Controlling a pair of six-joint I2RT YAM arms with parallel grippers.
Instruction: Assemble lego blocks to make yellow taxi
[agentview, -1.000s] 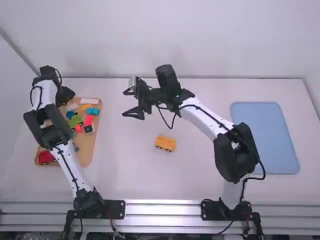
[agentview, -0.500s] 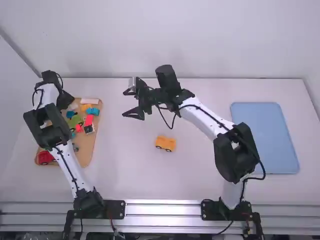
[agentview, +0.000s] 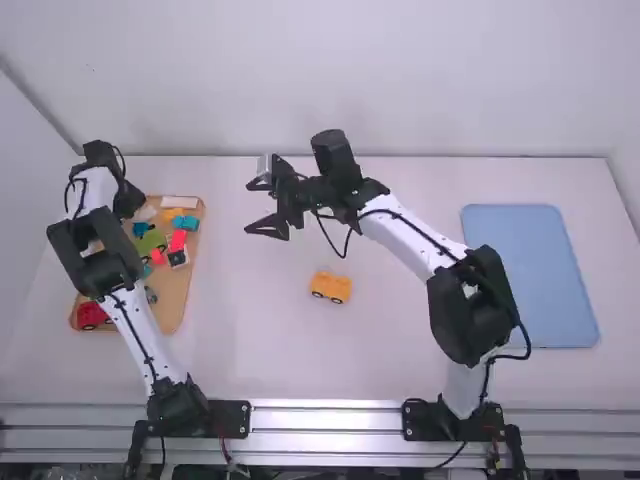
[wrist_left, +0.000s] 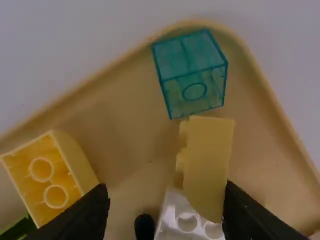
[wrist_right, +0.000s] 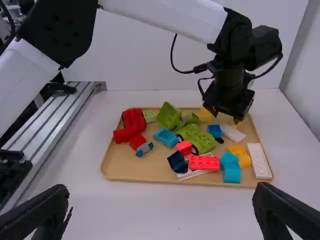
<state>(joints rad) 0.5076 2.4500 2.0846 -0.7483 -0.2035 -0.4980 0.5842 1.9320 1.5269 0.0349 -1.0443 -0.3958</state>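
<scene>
The white desk (agentview: 400, 360) carries a wheeled yellow body (agentview: 330, 287) near its middle and a wooden tray (agentview: 178, 305) by its left edge. In the tray's far left corner, your left gripper (wrist_left: 166, 189) stands spread around a curved yellow block (wrist_left: 207, 160), not clamped. Your right gripper (wrist_right: 162, 187) is open and empty. Expect light, rigid, slightly slick plastic; pinch the flat opposite sides, since the rounded end could slip out.

Left arm (agentview: 138, 325) and right arm (agentview: 405, 235) are showing smooth white links, bulky black joints, thin black cables (wrist_right: 172, 56) are looping outside, left hand (agentview: 132, 199) and right hand (agentview: 250, 206) are matching in black
</scene>
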